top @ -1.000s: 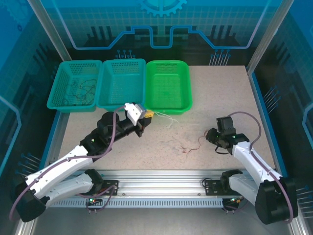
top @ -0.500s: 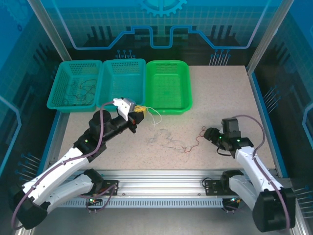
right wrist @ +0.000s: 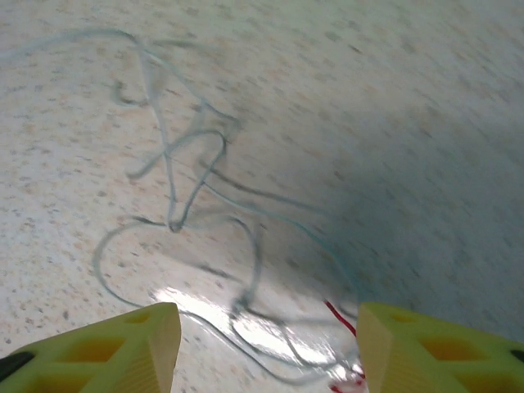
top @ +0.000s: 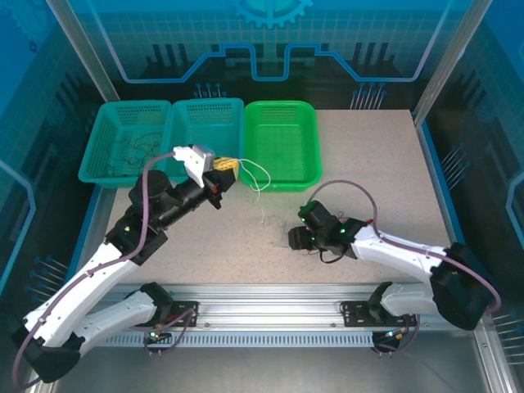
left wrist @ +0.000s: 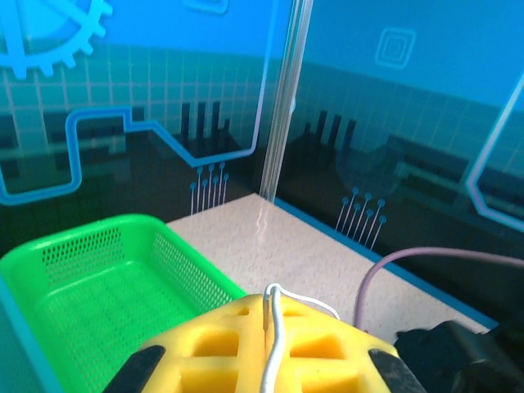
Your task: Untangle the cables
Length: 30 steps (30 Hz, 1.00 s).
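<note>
- The left arm's yellow fingers (left wrist: 217, 352) are pressed together on a hair-thin cream-white wire (left wrist: 273, 327), which runs up between them and curls over their tips.
- From above, that pinched wire arcs away from the fingers in a loose loop in front of the near rim of the bright green perforated plastic basket (top: 282, 105). The left fingers are raised just in front of the row of baskets.
- The right arm's yellow fingers (right wrist: 123, 344) stand partly spread and hold nothing, low over the speckled beige bench (top: 377, 164).
- On the bench between and ahead of them lies a tangle of thin greyish wires (right wrist: 176, 188), blurred in the wrist view. A thin red wire (right wrist: 337, 315) lies just beside the right-hand finger.
- From above, the right fingers sit near the middle of the bench, towards its near edge.
- At the back, left of the green basket, stand a teal perforated basket (top: 205, 135) and a second teal basket (top: 123, 107) holding several thin dark wires (top: 135, 151).
</note>
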{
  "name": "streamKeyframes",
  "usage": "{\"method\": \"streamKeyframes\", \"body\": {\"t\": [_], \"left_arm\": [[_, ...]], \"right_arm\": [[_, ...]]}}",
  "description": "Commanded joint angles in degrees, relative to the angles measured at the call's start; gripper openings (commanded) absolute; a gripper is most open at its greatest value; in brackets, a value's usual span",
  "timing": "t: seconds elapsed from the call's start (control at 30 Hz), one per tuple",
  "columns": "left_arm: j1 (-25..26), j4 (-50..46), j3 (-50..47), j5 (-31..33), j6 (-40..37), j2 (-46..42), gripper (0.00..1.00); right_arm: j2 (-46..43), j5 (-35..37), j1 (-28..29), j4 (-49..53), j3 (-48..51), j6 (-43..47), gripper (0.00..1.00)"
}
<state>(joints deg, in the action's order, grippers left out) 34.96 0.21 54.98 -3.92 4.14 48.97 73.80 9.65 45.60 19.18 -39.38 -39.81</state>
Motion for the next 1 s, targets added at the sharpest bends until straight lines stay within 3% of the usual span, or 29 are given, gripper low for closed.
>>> {"method": "streamKeyframes", "body": {"t": [0.0,0.27,0.37,0.47,0.6,0.77,0.9,0.97], "left_arm": [[-0.5,-1.6,2.7,-1.9,-1.3,0.7,0.00],[-0.5,-2.3,5.4,-0.6,-0.7,0.6,0.00],[-0.7,-4.2,7.1,2.7,-0.5,0.2,0.00],[-2.1,-6.5,9.4,5.6,0.2,-0.3,0.00],[-5.9,-7.1,11.0,4.6,1.5,-1.0,0.00],[-8.7,-8.1,12.3,2.7,1.0,0.5,0.00],[-9.7,-8.2,12.9,0.6,1.1,1.7,0.00],[-9.7,-7.9,13.0,-0.7,1.3,2.0,0.00]], "right_arm": [[5.1,-2.1,1.9,-7.7,-5.9,9.9,0.61],[20.3,-8.6,2.7,-22.9,-10.1,13.5,0.59],[23.9,-6.5,2.7,-22.7,-10.7,11.9,0.45],[25.0,-3.1,2.2,-21.4,-10.6,9.8,0.23],[21.8,-6.8,0.8,-27.0,-5.3,9.0,0.12],[13.3,-10.5,0.6,-33.1,2.0,13.0,0.18],[3.0,-12.6,0.4,-39.2,9.1,17.6,0.44],[-1.0,-14.8,1.1,-40.2,10.7,21.4,0.52]]}}
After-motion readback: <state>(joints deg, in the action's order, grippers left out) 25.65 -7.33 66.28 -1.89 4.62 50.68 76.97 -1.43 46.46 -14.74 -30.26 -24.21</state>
